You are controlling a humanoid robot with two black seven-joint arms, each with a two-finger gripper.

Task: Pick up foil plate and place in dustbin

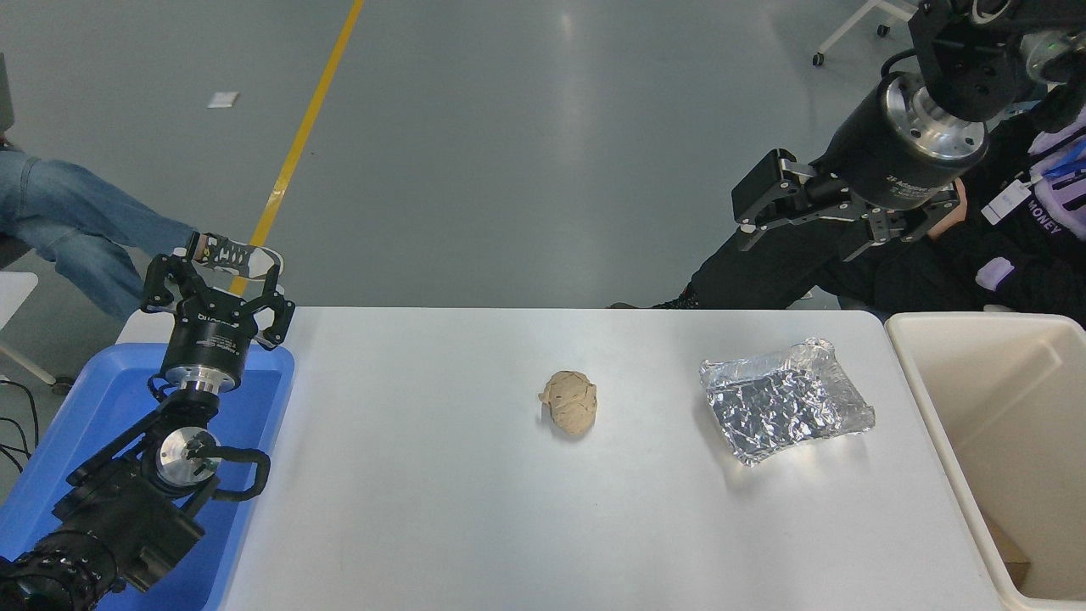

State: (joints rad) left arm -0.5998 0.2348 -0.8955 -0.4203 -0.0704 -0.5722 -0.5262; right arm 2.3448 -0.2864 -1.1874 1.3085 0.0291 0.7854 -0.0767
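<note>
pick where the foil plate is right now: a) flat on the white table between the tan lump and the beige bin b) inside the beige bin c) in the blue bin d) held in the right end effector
a: the foil plate lies on the white table, right of the tan lump and left of the beige bin, while the right end effector is up high, apart from it.

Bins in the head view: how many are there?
2. The blue bin sits at the table's left end under the parked left arm; the dustbin stands at the table's right end, partly cropped.
</note>
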